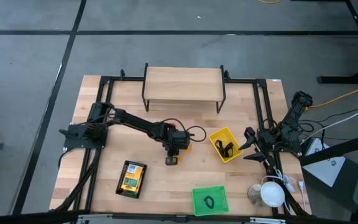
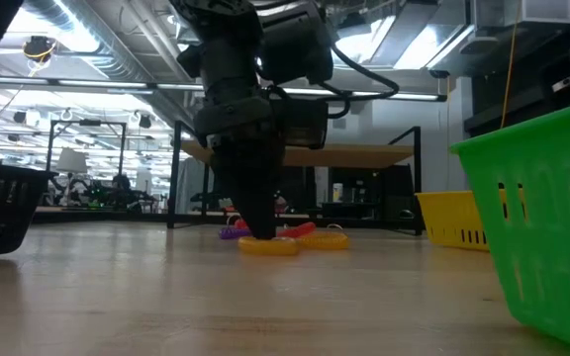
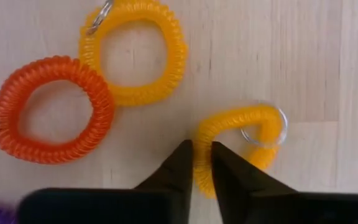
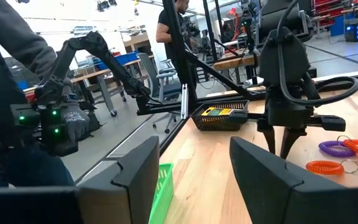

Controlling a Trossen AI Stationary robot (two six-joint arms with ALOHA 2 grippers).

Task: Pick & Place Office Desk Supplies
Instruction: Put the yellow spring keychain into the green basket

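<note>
As seen from above: left gripper (image 1: 172,159) points down near the table's middle, over a small cluster of coil rings; its fingers cannot be made out in this view.
High view, right gripper (image 1: 248,138): waits near the right edge, just beside the yellow bin (image 1: 225,144), which holds small black clips (image 1: 227,148).
High view, other items: black mesh tray (image 1: 132,178) with a yellow printed box (image 1: 131,178) toward the front left; green bin (image 1: 209,200) at the front edge.
Low view, left gripper (image 2: 259,229): tip down at table level, touching the yellow ring (image 2: 268,245); purple, red and orange rings lie close behind it.
Left wrist view, left gripper (image 3: 197,163): fingers nearly together, pinching one side of the yellow ring (image 3: 238,137), whose coil passes between the tips.
Left wrist view, yellow ring: squeezed out of round, with a small metal key loop (image 3: 265,127) on its far side.
Left wrist view, neighbours: a second yellow-orange ring (image 3: 135,50) and an orange-red ring (image 3: 50,109) lie flat, touching each other, apart from the pinched one.
Right wrist view, right gripper (image 4: 193,180): fingers spread wide, holding nothing, above bare table wood.
</note>
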